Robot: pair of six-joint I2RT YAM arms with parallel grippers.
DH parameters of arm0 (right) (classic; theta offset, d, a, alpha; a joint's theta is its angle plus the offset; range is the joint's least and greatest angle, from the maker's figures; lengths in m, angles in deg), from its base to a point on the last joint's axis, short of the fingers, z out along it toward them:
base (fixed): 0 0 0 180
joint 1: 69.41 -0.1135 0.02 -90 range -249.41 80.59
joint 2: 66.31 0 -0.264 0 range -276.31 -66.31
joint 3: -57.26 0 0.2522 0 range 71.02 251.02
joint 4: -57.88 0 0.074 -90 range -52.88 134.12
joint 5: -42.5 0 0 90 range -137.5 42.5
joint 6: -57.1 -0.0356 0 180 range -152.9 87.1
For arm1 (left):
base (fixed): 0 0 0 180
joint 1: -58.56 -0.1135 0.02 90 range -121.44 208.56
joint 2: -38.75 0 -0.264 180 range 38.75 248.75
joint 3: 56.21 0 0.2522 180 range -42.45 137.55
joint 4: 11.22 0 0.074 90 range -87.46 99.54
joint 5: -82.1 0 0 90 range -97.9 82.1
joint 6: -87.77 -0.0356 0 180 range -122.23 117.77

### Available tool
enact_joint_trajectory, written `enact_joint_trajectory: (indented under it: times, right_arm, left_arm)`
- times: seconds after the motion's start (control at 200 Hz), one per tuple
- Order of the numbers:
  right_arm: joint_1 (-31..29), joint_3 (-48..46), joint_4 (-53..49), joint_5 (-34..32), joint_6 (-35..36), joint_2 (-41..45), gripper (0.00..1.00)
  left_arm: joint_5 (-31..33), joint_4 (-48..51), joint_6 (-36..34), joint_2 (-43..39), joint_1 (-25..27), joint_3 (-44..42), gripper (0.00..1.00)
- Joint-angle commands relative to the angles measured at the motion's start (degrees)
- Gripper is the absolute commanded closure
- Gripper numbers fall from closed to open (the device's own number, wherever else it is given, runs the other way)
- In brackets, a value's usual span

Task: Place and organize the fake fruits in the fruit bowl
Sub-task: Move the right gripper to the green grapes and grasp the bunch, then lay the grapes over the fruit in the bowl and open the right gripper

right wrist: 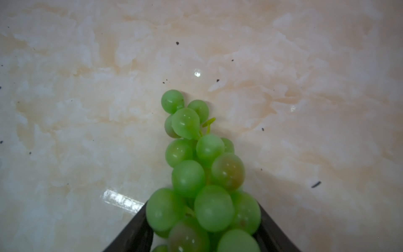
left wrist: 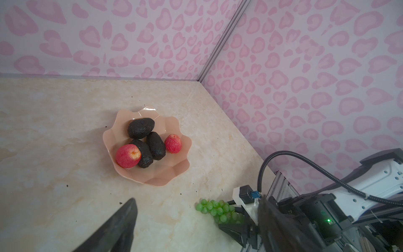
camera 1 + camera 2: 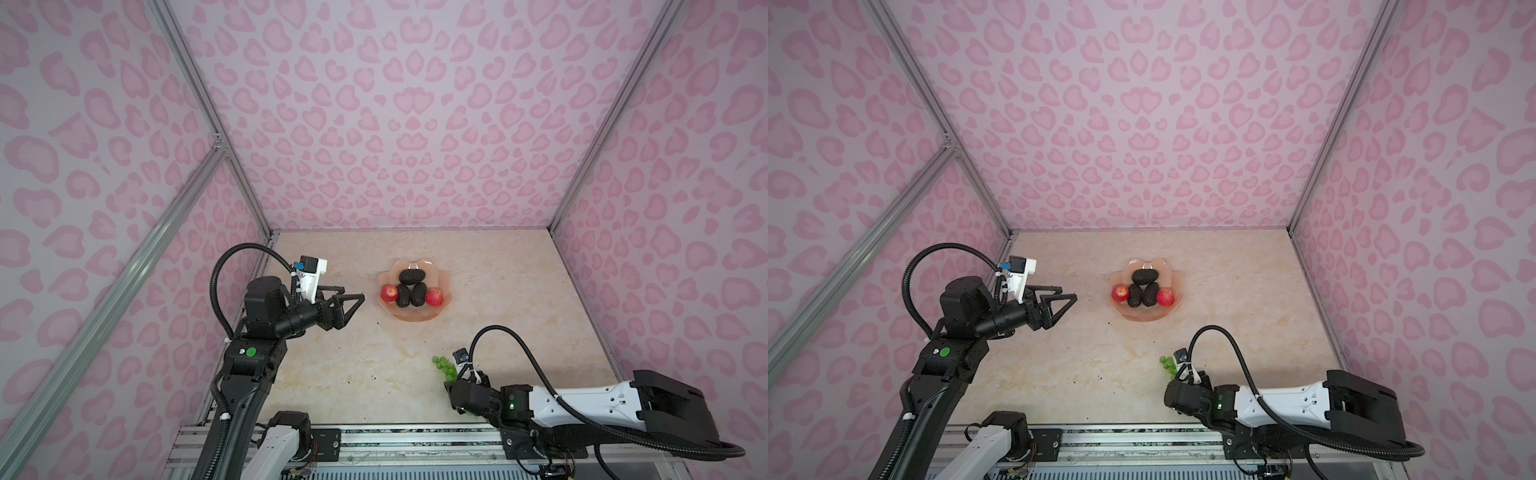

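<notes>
- Black-fingered right hand [image 1: 202,205] pinches one end of the grapes [image 1: 187,176]: a long bunch of small, glossy green balls, some tinged brown, lying on the marbled bench [image 1: 87,87].
- Well apart, the peach-pink scalloped bowl [image 3: 415,319] holds three dark bumpy avocados [image 3: 412,276] between two red apples [image 3: 389,293].
- Left hand [image 3: 354,291] hovers spread beside the bowl.

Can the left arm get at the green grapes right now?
Probably not: the right gripper straddles the grapes, its fingers pressed on both sides of the bunch, leaving the open left gripper no clear way in.
</notes>
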State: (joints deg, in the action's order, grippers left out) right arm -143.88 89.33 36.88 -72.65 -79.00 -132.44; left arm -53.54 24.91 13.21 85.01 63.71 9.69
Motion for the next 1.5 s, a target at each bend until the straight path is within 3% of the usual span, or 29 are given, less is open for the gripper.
enact_joint_trajectory:
  times: [0.0, 0.17, 0.4, 0.62, 0.735, 0.93, 1.105, 1.265, 1.495]
  right_arm:
    - [0.02, 1.26, 2.03, -3.27, -2.27, -1.89, 0.52]
    - [0.42, 5.86, 4.71, -4.38, 1.31, -4.66, 0.62]
    - [5.99, 14.04, 6.62, 0.32, 10.99, -3.2, 0.65]
    - [21.26, 22.59, 11.28, 18.62, 31.14, -3.83, 0.62]
    - [29.31, 30.99, 7.75, 31.29, 40.7, -10.08, 0.63]
    - [34.88, 46.08, -0.07, 40.81, 53.97, -24.41, 0.62]
    - [36.8, 54.56, -2.17, 45.47, 59.23, -34.43, 0.63]
    - [37.58, 55.91, -2.3, 48.29, 61.75, -40.43, 0.62]
    - [38.6, 50.96, 4.19, 48.88, 60.01, -40.47, 0.36]
  left_arm:
    - [-0.85, -1.98, 0.51, 0.12, -0.01, 0.25, 0.13]
    - [-0.83, -1.9, 0.44, 0.06, 0.04, 0.33, 0.13]
    - [-0.43, -0.84, -0.3, -0.13, 0.04, 0.69, 0.13]
    - [-0.44, -0.79, -0.62, -0.29, 0.04, 0.59, 0.13]
    - [-0.17, -0.58, -0.88, -0.37, 0.02, 0.86, 0.13]
    - [0.11, -0.15, -1.45, -0.6, -0.04, 1.12, 0.13]
    - [0.74, 0.57, -1.91, -0.38, 0.03, 1.48, 0.13]
    - [1.01, 0.58, -1.9, 0.12, -0.02, 1.89, 0.13]
    - [1.4, 0.67, -1.34, 1.64, -0.03, 3.23, 0.13]
